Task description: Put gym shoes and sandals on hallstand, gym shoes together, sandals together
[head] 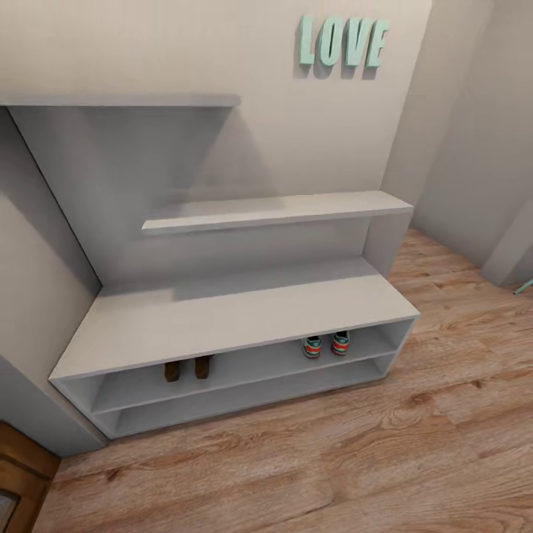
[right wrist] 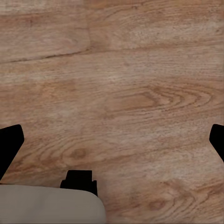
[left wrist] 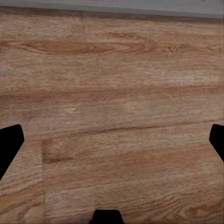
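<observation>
The pale grey hallstand (head: 222,314) stands against the wall in the head view, with a slanted back panel and two upper shelves. On its upper open shelf the two gym shoes (head: 326,345) sit side by side near the right end, heels outward. The two dark brown sandals (head: 186,368) sit side by side on the same shelf, left of the middle. In the left wrist view my left gripper (left wrist: 112,140) is open above bare wood floor (left wrist: 112,93), fingertips wide apart. My right gripper (right wrist: 112,140) is likewise open over the floor (right wrist: 130,84), holding nothing.
Wood-plank corridor floor (head: 385,444) spreads in front of and to the right of the rack. Mint "LOVE" letters (head: 343,41) hang on the wall above. A brown wooden cabinet corner (head: 18,481) shows at lower left. A pale rounded robot part (right wrist: 46,205) sits in the right wrist view.
</observation>
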